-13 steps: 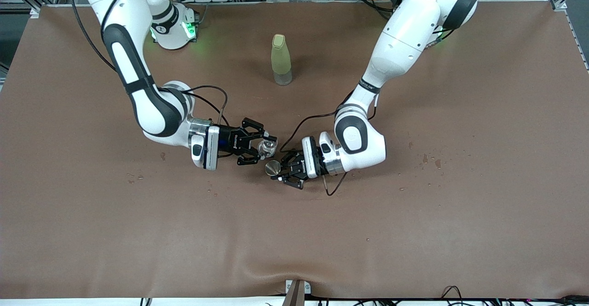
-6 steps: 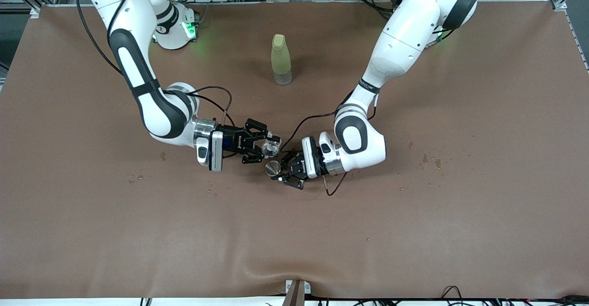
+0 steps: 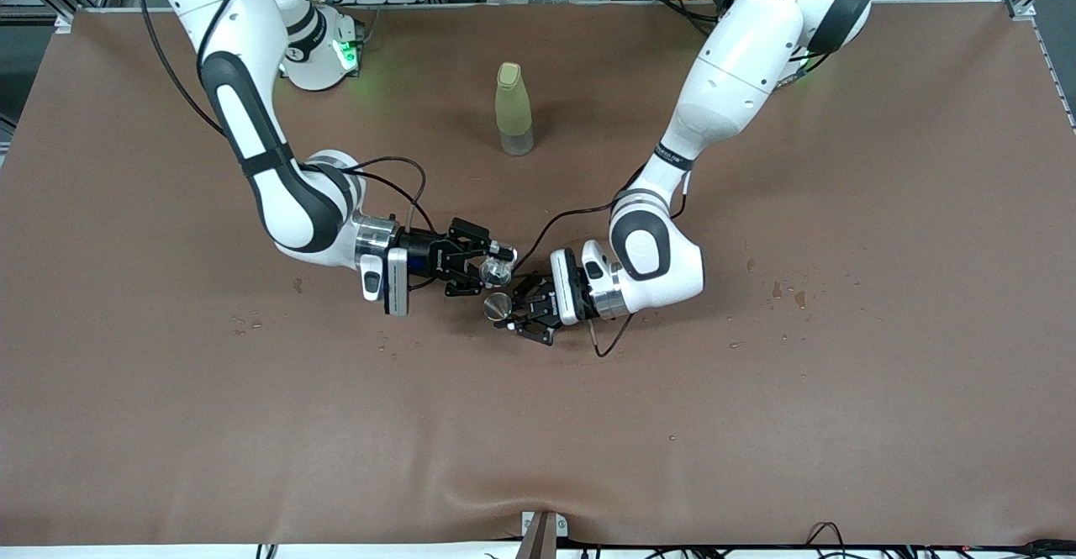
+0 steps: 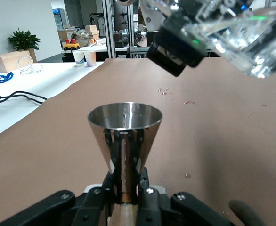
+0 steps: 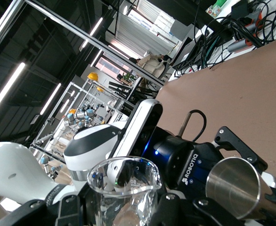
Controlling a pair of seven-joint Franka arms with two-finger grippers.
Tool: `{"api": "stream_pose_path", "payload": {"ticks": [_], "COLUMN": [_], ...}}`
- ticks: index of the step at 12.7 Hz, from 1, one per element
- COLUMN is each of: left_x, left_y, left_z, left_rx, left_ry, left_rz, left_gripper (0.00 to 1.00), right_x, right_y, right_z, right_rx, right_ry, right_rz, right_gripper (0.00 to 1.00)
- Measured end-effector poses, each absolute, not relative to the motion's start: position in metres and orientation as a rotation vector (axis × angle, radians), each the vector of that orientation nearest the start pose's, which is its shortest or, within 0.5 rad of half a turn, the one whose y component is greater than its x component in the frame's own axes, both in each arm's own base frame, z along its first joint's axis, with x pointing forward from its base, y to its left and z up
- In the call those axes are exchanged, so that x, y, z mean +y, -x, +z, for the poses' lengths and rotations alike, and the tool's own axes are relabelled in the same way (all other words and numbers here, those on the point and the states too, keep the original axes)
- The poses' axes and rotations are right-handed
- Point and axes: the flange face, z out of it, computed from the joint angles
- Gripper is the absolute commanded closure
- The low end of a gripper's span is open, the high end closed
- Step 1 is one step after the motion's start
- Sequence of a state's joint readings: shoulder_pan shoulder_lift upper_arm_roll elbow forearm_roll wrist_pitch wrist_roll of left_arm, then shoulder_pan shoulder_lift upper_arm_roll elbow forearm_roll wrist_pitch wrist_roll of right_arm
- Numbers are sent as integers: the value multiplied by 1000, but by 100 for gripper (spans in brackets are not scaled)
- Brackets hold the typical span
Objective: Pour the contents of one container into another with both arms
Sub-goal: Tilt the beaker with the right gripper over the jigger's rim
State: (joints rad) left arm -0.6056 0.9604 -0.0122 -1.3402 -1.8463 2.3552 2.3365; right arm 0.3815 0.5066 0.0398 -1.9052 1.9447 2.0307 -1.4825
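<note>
Glass cup clamped in right jaws, tilted above grey-topped cup clamped in left jaws

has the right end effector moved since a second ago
Yes. The right end effector, shut on the glass cup, has shifted toward the steady left end effector and its metal cup.

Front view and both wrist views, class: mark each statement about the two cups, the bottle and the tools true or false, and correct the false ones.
1. The right tool grips the clear glass cup. True.
2. The metal cup stands free on the table. False: the left tool holds it.
3. The yellow-green bottle stands upright, untouched. True.
4. The glass cup is level. False: it tips toward the metal cup.
5. Droplets spot the table. True.
</note>
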Motion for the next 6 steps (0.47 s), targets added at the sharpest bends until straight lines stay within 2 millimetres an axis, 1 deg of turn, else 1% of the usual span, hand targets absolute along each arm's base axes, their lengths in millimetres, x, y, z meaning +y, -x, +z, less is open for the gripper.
{"api": "stream_pose_path", "payload": {"ticks": [2,6], "left_x": [-445,-445], "left_y": [-607,-607], "left_z": [163,163], "left_rx": [-1398,-1399], "left_ry": [-1547,-1547], "left_rz": [1159,1159], "left_gripper": [100,100], "right_x": [310,312], "right_y": [-568,-575], "right_z": [256,242], "right_rx": [-319,-262], "right_ry": [1656,1650], "right_rz": [-549,-546], "right_gripper": [86,87]}}
